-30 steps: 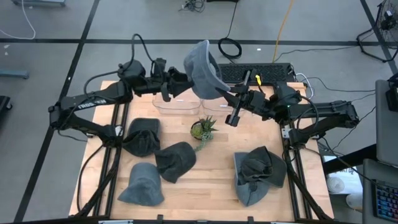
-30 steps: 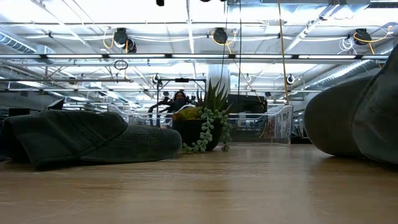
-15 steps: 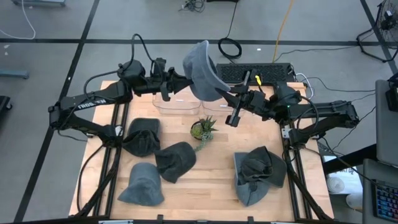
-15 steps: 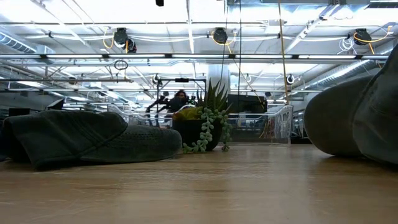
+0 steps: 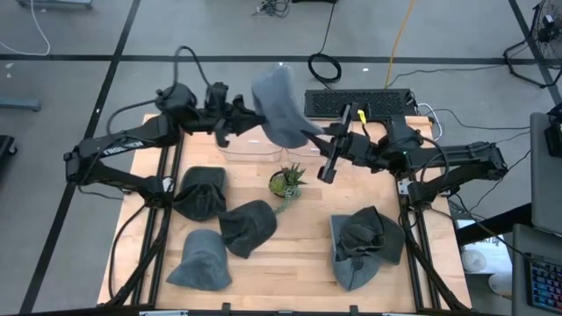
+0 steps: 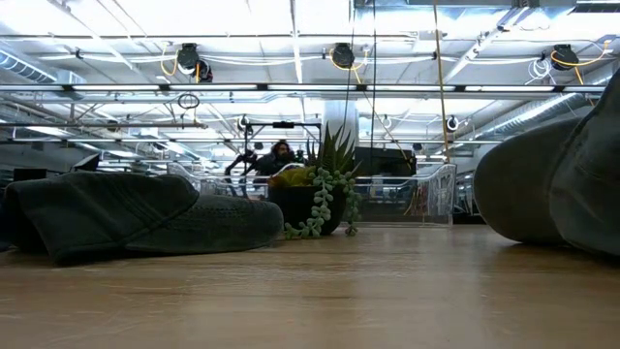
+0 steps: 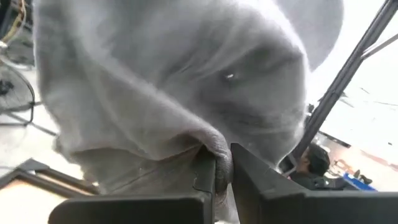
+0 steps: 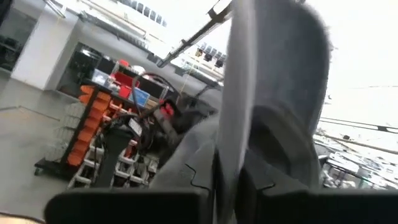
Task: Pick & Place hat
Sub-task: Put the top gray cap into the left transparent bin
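Above the far edge of the wooden bench (image 5: 303, 250), where other grey hats lay around a small potted plant (image 5: 285, 183), the lifted hat (image 5: 277, 105) hung between both arms, the left hand (image 5: 248, 115) and right hand (image 5: 321, 134) each pinching its fabric.

Grey floor (image 5: 79, 35) (cables trailing across it) surrounds the table; ceiling lights (image 6: 339, 53) glare overhead

Both arms matte black, six-joint, segmented tubular links. Left arm (image 5: 123, 149) has white lettering along its forearm link and a black cable looping over the shoulder. Right arm (image 5: 439, 162) shows yellow accents near the wrist. Gripper fingers (image 7: 205, 171) are flat dark plates.
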